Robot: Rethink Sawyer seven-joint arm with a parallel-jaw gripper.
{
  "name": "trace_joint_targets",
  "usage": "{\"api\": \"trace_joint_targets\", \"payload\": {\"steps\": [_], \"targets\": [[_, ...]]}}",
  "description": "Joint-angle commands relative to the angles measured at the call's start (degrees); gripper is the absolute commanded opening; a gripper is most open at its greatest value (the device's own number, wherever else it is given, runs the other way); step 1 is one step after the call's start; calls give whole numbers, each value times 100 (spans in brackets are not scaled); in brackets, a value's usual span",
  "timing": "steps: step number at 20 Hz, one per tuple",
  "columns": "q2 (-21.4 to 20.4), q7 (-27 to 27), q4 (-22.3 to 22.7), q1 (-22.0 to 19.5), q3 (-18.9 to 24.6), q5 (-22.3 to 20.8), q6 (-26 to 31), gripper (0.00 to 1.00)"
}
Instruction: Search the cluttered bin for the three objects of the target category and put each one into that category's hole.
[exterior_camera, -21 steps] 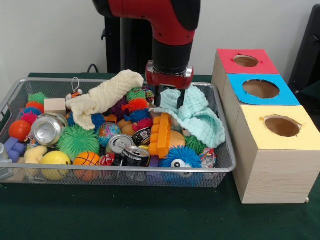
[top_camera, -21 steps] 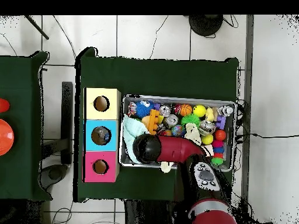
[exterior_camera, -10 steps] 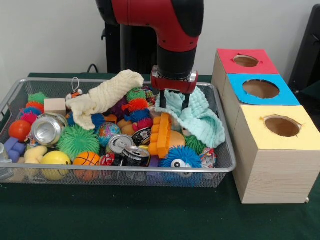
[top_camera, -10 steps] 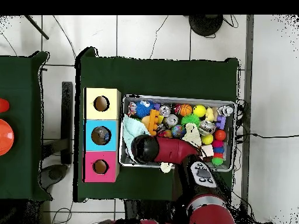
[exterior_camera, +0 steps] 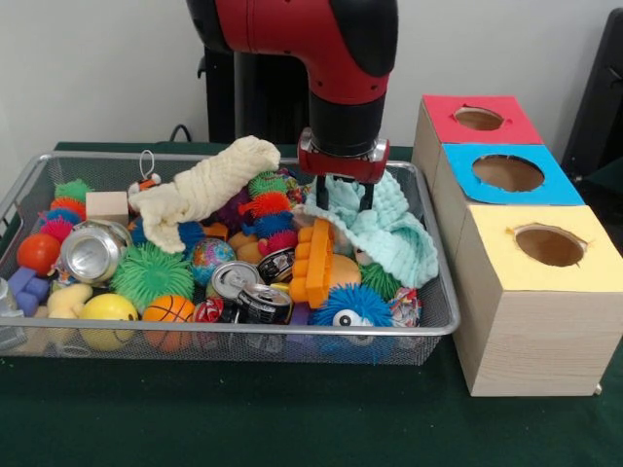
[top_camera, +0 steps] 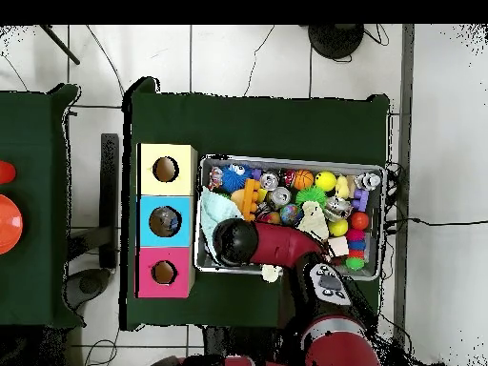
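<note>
A mint green knitted cloth (exterior_camera: pixel 389 238) lies heaped at the right end of the wire bin (exterior_camera: pixel 243 329). My gripper (exterior_camera: pixel 344 199) hangs straight down over its upper left fold. The two dark fingers (exterior_camera: pixel 320 187) stand apart, open, with their tips sunk into the cloth. A cream knitted cloth (exterior_camera: pixel 200 190) is draped over the toys at the back left. In the overhead view the arm's wrist (top_camera: pixel 233 240) hides the gripper, and the mint cloth (top_camera: pixel 212 208) shows beside it. Three boxes with round holes stand to the right: red (exterior_camera: pixel 477 119), blue (exterior_camera: pixel 508 173), yellow (exterior_camera: pixel 548 243).
The bin is packed with spiky balls, drink cans (exterior_camera: pixel 92 251), an orange block toy (exterior_camera: pixel 313 263), a small basketball (exterior_camera: pixel 167 311), a yellow ball (exterior_camera: pixel 107 309) and a wooden cube (exterior_camera: pixel 107 204). The boxes stand close against the bin's right rim. Green cloth covers the table (exterior_camera: pixel 292 418).
The arm has shifted a little to the right and lowered, so the fingers now press into the mint cloth. The cloth's top fold has flattened slightly.
</note>
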Motion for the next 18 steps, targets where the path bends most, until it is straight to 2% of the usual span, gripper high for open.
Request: {"api": "trace_joint_targets", "payload": {"steps": [1,5,6,10,14,18], "targets": [[1255,641,22,-89,559,121,-443,100],[1437,439,80,-296,880,102,-578,100],[1442,431,108,-323,922,83,-620,0],[1394,639,31,-127,692,118,-517,0],[1351,602,48,-218,724,136,-481,0],[967,563,16,-181,521,111,-13,0]]}}
